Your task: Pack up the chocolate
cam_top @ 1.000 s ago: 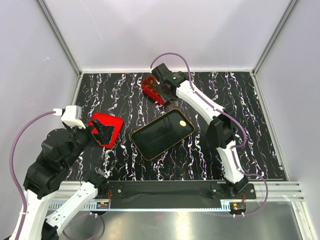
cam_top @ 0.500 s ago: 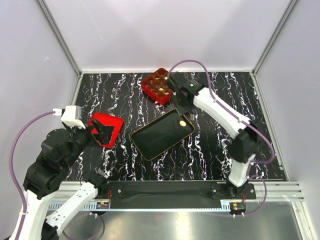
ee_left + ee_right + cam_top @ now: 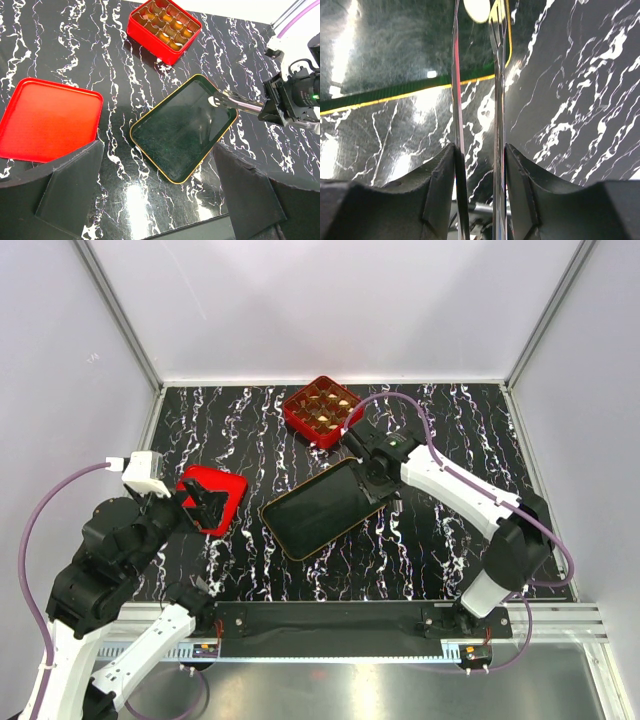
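Note:
One cream-white chocolate [image 3: 213, 102] lies in the far right corner of the black gold-rimmed tray [image 3: 170, 145]. Brown chocolates [image 3: 167, 27] sit in the cells of the red gridded box [image 3: 322, 410] behind the tray. My right gripper [image 3: 479, 150] is shut on metal tongs [image 3: 240, 102]. The two blades of the tongs [image 3: 497, 75] reach down to the white chocolate [image 3: 476, 9], one on each side. Whether they pinch it I cannot tell. My left gripper [image 3: 157, 185] hangs open and empty above the table's near left, apart from the tray.
A red lid [image 3: 47, 120] lies flat left of the tray, partly under my left gripper [image 3: 205, 505]. The black marbled table [image 3: 440, 540] is fenced by white walls and a metal rail along its near edge.
My right arm has swung from the red box toward me and to the right. It brought the tongs down over the tray's far corner. The left arm has not moved.

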Controlling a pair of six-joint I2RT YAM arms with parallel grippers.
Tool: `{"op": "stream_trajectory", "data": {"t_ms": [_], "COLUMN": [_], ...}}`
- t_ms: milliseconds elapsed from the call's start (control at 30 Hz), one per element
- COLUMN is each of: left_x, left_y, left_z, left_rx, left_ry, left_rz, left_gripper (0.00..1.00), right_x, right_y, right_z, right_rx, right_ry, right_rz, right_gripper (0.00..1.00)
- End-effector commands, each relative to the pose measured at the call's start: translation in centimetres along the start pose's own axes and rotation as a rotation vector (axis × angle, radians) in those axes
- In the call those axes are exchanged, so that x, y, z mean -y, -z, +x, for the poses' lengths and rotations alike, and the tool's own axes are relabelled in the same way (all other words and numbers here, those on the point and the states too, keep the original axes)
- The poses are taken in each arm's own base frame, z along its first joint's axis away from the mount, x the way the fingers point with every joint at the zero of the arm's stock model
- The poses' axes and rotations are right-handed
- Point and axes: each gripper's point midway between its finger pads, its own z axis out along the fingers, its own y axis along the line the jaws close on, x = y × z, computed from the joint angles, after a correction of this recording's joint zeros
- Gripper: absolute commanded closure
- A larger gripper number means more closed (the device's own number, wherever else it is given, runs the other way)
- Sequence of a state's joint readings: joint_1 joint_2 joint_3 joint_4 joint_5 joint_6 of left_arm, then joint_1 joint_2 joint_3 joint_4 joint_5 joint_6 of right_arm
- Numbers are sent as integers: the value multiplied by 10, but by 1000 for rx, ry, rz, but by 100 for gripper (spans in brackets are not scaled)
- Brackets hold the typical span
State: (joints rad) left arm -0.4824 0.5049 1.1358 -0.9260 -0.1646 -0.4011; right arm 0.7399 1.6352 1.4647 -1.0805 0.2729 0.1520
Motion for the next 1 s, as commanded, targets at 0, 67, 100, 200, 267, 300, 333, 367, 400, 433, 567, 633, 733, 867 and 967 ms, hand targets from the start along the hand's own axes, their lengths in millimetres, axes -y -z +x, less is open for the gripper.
{"op": "stream_trajectory", "data": {"t_ms": [0,67,100,200,267,300,333,367,400,433,567,633,733,867,967], "left_x": [6,6,5,4,4,4,4,4,3,3,3,2,3,4,7], "left_y": [2,3,3,3,3,3,3,4,3,3,4,3,2,2,0], "left_z": [-14,-14,-15,-15,-14,-15,-15,-15,-15,-16,-17,-16,-15,-18,-18], "left_rx": [58,57,59,56,55,57,56,59,55,58,62,59,55,59,60], "left_ry": [18,18,18,16,14,13,13,12,10,9,6,5,6,9,14], "left_rz": [23,22,20,16,15,14,12,13,10,11,6,5,6,10,19], "left_gripper": [1,1,1,1,1,1,1,1,1,1,1,1,1,1,1], "right_x": [3,0,-3,-2,1,2,3,5,7,7,6,3,-3,-11,-17], "right_y": [2,-4,-8,-17,-20,-21,-23,-23,-26,-28,-31,-32,-30,-23,-16], "right_z": [-25,-24,-23,-20,-20,-19,-19,-19,-17,-16,-13,-9,-4,6,9], "right_rx": [103,91,85,64,59,57,56,54,47,41,29,18,8,-18,-12], "right_ry": [30,42,47,57,56,57,61,62,69,71,81,82,73,61,54], "right_rz": [25,13,9,26,43,56,65,74,87,92,89,71,30,-27,-78], "right_gripper": [51,51,50,50,50,50,50,50,50,50,50,51,51,51,51]}}
